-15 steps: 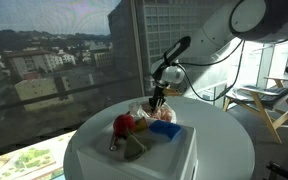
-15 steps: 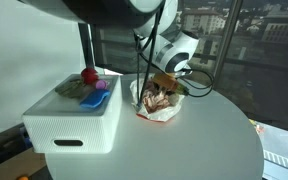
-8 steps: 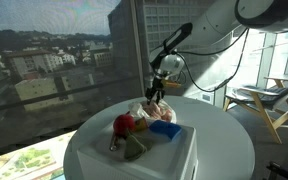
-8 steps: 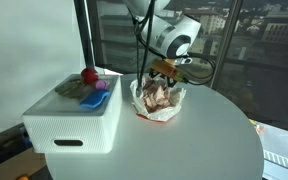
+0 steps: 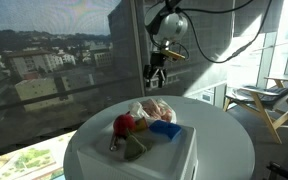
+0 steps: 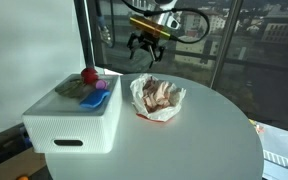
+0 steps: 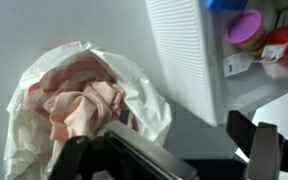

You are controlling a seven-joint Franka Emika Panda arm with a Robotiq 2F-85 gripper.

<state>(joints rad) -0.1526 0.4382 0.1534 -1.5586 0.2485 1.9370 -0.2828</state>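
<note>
A crumpled white wrapper (image 6: 157, 98) holding pink cloth (image 7: 79, 108) lies toward the window-side edge of the round white counter (image 6: 209, 140). Beside it, a white box (image 6: 72, 122) carries red, purple and blue toys (image 6: 94, 88). The claw (image 6: 145, 58) hangs above the wrapper, released and empty. The wrist view cuts off its fingers. City towers fill the windows.

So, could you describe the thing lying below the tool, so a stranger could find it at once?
On the round white table stands a white box with colourful toys on top. Beside the box lies a crumpled white bag, open upward. It alone is soft and wrinkled, with pale pink cloth bunched inside.
</note>
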